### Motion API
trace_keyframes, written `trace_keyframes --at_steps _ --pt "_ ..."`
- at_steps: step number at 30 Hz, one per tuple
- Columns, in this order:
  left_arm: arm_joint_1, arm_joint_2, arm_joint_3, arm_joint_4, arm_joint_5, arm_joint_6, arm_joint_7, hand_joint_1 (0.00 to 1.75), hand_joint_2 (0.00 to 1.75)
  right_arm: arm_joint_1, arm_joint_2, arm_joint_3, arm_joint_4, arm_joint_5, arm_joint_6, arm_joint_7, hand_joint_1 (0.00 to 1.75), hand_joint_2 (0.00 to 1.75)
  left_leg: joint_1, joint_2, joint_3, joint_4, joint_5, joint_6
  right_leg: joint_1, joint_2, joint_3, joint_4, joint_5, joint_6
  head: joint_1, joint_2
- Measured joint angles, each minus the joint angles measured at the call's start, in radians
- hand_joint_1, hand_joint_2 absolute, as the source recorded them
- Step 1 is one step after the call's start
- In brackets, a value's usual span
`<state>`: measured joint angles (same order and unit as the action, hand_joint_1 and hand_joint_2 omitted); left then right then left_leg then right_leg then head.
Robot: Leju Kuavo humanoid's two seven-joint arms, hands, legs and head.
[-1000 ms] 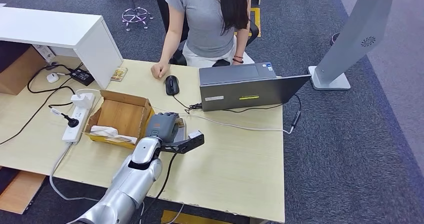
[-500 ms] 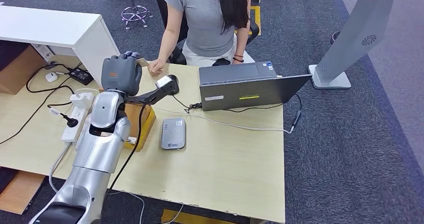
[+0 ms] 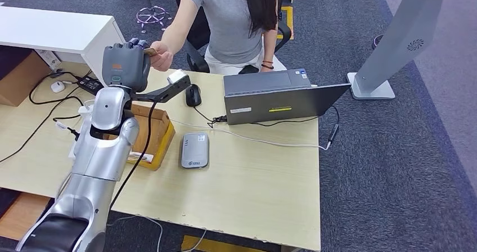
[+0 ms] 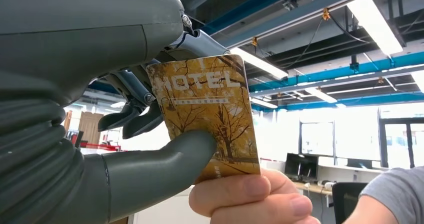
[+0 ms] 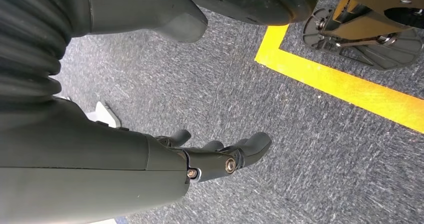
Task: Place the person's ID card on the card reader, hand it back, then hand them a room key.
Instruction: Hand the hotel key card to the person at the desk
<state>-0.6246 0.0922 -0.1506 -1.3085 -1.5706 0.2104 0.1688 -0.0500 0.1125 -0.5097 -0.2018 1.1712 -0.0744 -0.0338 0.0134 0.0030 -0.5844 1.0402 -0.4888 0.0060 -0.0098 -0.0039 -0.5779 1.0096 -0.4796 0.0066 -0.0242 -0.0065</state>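
Head view, left hand [image 3: 126, 64] raised, apparently pinching room key [image 4: 207, 115]

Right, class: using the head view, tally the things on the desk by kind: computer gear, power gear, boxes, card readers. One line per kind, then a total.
Computer gear: 3 (laptop, black mouse, white earbud case)
Power gear: 2 (power strip, black adapter)
Boxes: 2 (open yellow box, cardboard box)
Card readers: 1 (card reader)
Total: 8
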Motion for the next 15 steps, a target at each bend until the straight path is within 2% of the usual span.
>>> trace_keyframes --at_steps 15 --pt "-0.014 0.025 -0.017 0.003 0.000 -0.004 0.007 1.75 1.75 -0.002 0.000 -0.023 0.000 0.010 0.000 -0.006 0.00 1.75 0.000 0.000 -0.001 0.000 0.000 0.000 0.000 0.001 -0.001 0.000 0.000 0.000 0.000 0.000"
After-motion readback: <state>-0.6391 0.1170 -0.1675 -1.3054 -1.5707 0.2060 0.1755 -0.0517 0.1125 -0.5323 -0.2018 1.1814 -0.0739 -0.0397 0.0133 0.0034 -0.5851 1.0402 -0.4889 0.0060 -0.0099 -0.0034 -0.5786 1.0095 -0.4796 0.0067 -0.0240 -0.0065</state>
